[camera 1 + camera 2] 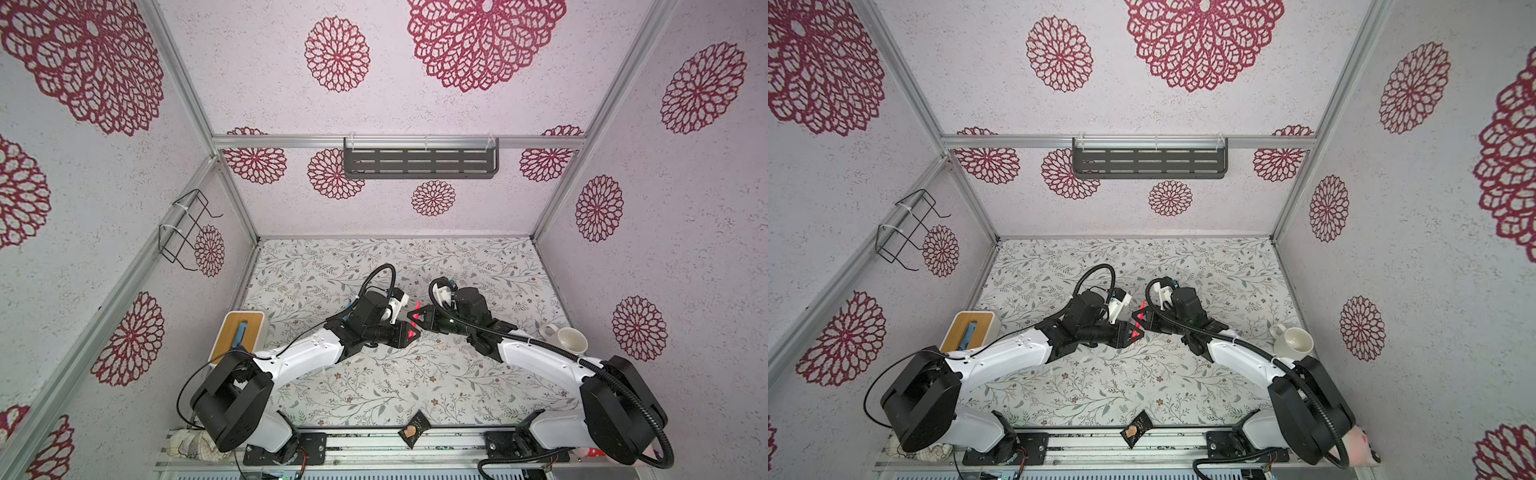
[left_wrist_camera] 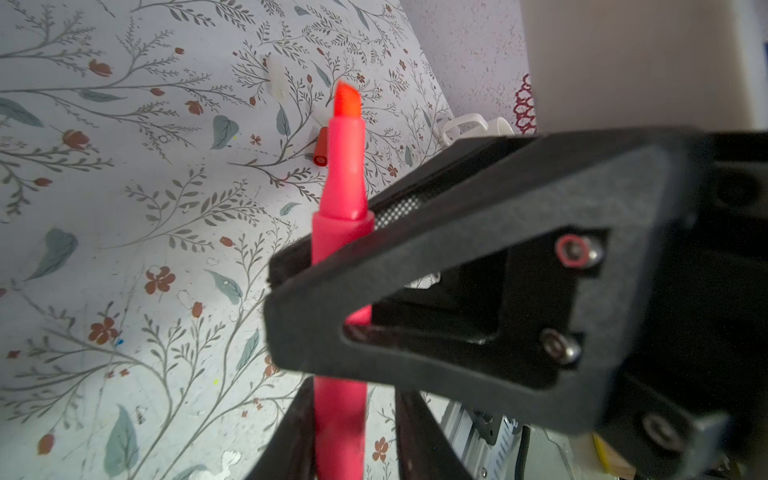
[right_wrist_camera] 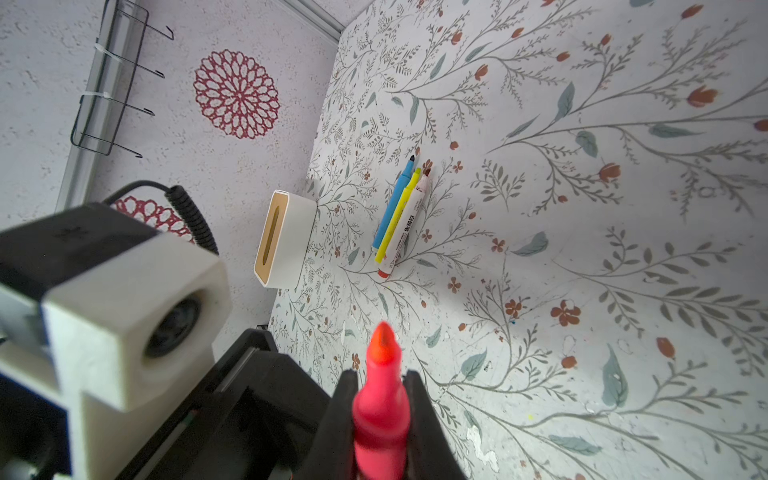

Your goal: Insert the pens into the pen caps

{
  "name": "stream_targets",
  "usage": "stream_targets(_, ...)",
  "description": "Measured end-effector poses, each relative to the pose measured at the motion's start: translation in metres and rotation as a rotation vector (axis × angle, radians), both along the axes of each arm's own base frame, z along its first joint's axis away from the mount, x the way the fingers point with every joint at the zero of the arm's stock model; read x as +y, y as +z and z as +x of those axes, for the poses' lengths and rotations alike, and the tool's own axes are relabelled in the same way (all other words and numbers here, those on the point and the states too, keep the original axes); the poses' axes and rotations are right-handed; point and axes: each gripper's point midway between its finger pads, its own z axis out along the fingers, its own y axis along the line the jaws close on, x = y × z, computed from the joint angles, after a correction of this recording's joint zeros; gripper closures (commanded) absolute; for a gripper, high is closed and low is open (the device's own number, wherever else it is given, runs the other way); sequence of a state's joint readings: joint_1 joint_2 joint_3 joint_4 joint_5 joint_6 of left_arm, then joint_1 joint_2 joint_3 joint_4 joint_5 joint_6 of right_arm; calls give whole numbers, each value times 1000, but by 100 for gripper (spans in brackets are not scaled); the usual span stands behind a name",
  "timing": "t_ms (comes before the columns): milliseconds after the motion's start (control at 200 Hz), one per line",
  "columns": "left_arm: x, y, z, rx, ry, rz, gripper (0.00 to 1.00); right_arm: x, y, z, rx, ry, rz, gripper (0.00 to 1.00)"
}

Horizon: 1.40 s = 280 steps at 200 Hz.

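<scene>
Right wrist view, lower centre: right gripper jaws clamped on the pink pen, tip bare; left gripper jaws flank that pen — whether they pinch it, I cannot tell; a hand-over, I judge; next — align the tip with the red-orange cap lying upper centre in the left wrist view.

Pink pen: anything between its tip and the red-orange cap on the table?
Nothing visible does. In the left wrist view the pink pen is uncapped and held above the table; the red-orange cap lies on bare cloth behind it, open end showing, nothing lying between them.
</scene>
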State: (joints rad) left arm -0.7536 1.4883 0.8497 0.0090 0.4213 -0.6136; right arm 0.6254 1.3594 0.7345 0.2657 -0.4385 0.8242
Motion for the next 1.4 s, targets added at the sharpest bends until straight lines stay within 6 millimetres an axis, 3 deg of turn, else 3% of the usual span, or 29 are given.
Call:
stream_targets(250,-1,1,-1,2,-6,-5,63,0,1,0,5,-3,5,90)
stream_targets(771,2,-4,1,17,-1,0,100,0,0,-1,9,-3,4,91)
stream_targets(1041,1,-3,-1,20,-15,-10,100,-1,1,-2,13,-7,3,90)
stream_targets(1256,-1,-3,-3,13,-30,-17,100,-8,2,-1,15,-45,-18,69)
stream_targets(1401,1,-11,-7,20,-33,-3,100,-20,9,0,10,-107,-39,45)
